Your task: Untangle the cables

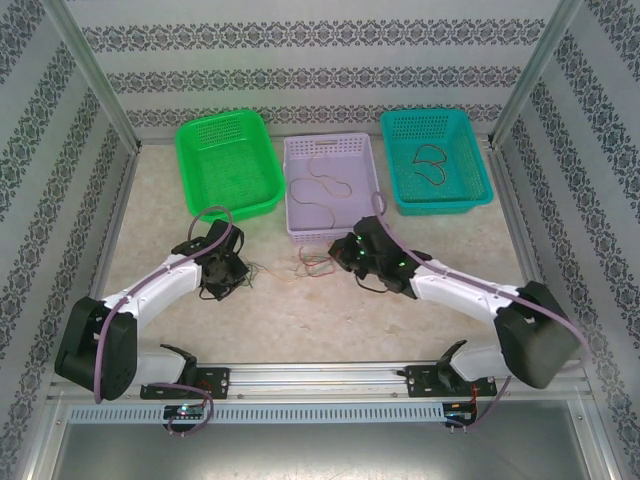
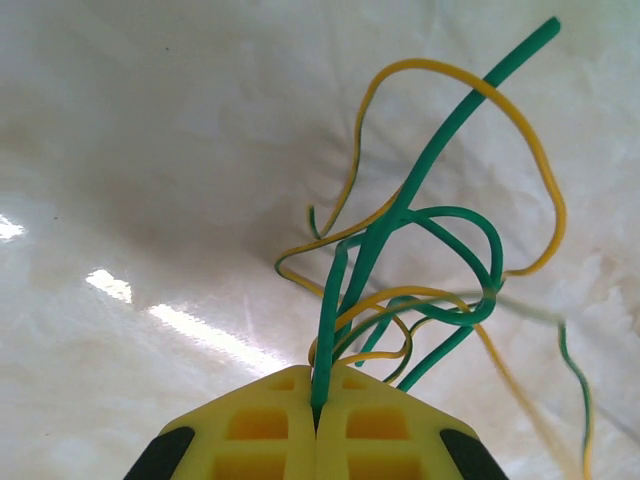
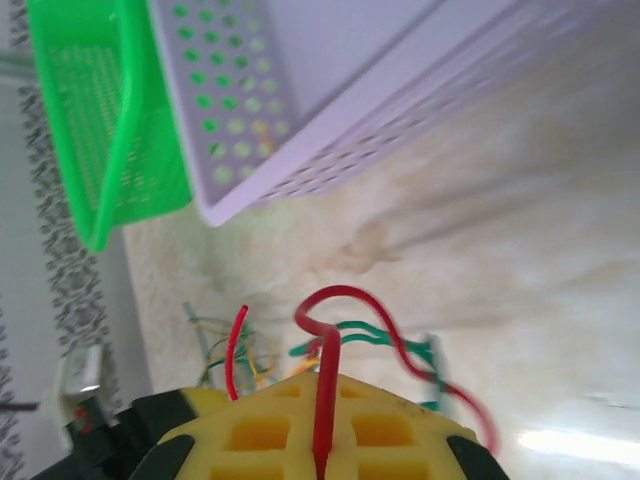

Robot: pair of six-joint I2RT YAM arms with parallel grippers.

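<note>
Left gripper (image 1: pixel 222 272): low over the desk (image 1: pixel 300 320), left of centre and in front of the green basket (image 1: pixel 190 170). In the left wrist view (image 2: pixel 317 405) the yellow jaws are clenched together on a green cable.
Green cable (image 2: pixel 400 215): comes up out of the seam between the left jaws, curls into a loop, and one end runs off toward the upper right.
Yellow cable (image 2: pixel 520 130): arches over the green cable and threads through its loop. It is wound in with the green cable and not held by the left jaws.
Right gripper (image 1: pixel 352 255): right of centre, just in front of the lavender basket (image 1: pixel 290 228). In the right wrist view (image 3: pixel 322 445) the jaws are pinched shut on a red cable.
Red cable (image 3: pixel 340 293): stands up from between the right jaws, hooks over at the top and trails off to the right. A second red end sticks up just to its left.
Tangle (image 1: pixel 308 264): thin strands lying on the desk between the two grippers, near the front wall of the lavender basket. Green and yellowish strands show behind the red cable in the right wrist view.
Lavender basket contents: a thin tan cable (image 1: pixel 320 185) lies loose inside.
Teal basket (image 1: pixel 482 175): back right, with a dark cable (image 1: pixel 432 165) coiled inside.
</note>
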